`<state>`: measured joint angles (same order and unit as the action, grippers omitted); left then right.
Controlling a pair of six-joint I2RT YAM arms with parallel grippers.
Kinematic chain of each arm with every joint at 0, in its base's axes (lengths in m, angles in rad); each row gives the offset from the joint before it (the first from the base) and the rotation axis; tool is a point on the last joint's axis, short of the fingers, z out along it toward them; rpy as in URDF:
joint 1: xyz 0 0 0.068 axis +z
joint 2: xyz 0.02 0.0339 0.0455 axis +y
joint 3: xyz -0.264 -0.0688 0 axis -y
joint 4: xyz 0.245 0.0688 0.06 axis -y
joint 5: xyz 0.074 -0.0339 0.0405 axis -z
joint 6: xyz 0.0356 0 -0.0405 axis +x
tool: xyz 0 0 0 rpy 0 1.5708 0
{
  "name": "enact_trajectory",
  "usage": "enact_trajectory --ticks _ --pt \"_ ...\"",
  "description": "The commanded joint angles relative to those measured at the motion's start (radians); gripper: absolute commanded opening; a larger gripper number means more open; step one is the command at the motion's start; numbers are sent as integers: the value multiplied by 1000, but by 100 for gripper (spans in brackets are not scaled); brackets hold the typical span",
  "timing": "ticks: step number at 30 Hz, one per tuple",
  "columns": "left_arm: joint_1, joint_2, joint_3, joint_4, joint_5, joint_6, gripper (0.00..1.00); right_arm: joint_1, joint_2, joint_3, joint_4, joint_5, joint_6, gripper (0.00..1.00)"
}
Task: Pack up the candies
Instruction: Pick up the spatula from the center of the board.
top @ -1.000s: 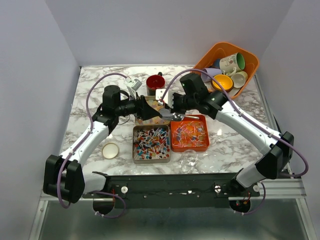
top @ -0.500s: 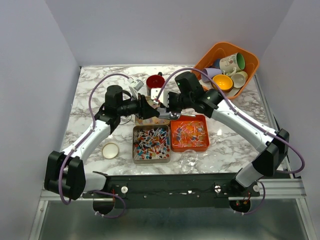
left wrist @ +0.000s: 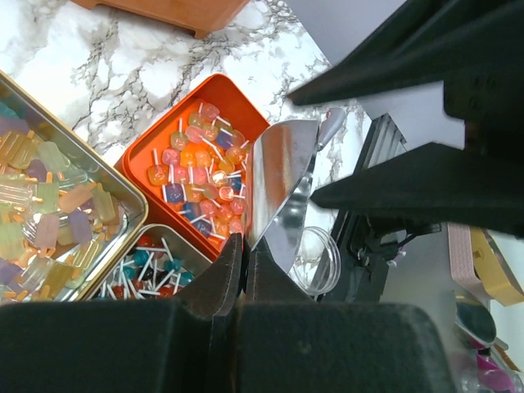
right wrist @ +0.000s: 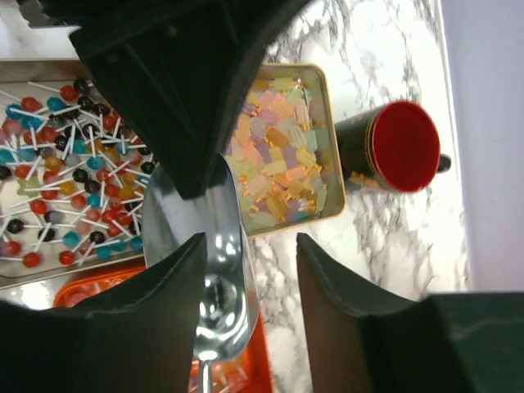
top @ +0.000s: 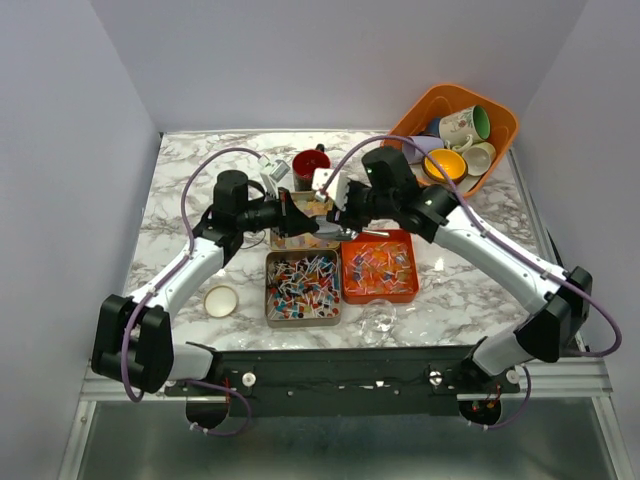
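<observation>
The candies lie in three tins: red and blue lollipops (top: 300, 287) in a metal tin, translucent lollipops (top: 379, 265) in an orange tin (left wrist: 144, 146), and pastel pieces (right wrist: 282, 147) in a gold tin. Above the tins, my left gripper (left wrist: 244, 246) is shut on the rim of a shiny metal scoop (left wrist: 282, 176). My right gripper (right wrist: 250, 246) faces it with its jaws open. The scoop (right wrist: 209, 237) rests beside the right gripper's left finger. From above, the two grippers (top: 300, 215) (top: 335, 205) meet over the gold tin and hide most of it.
A dark mug with a red inside (top: 310, 165) stands behind the tins. An orange basket (top: 500, 110) at the back right holds several mugs. A white lid (top: 220, 300) lies front left. A clear round lid (top: 378, 318) lies in front of the orange tin.
My left gripper has shut on the scoop's rim. My right gripper, shut on the scoop before, has opened and let go.
</observation>
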<state>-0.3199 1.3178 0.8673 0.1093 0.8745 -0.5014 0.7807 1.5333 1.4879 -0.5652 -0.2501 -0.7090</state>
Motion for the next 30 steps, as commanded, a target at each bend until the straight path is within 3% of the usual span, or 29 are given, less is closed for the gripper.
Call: enact_trajectory --ticks 1,3,10,23,30 --pt "27 -5 -34 41 17 -48 0 -159 -125 -23 12 -50 183 59" --pt "47 -5 -42 64 38 -74 0 -210 -189 -61 -1 -134 158 59" --pt "56 32 -47 167 171 -153 0 -216 -375 -330 67 -290 -64 58" --pt "58 43 -50 184 213 -181 0 -213 -299 -357 10 -347 -334 47" --pt "65 46 -48 178 219 -186 0 -209 -283 -367 -15 -354 -372 41"
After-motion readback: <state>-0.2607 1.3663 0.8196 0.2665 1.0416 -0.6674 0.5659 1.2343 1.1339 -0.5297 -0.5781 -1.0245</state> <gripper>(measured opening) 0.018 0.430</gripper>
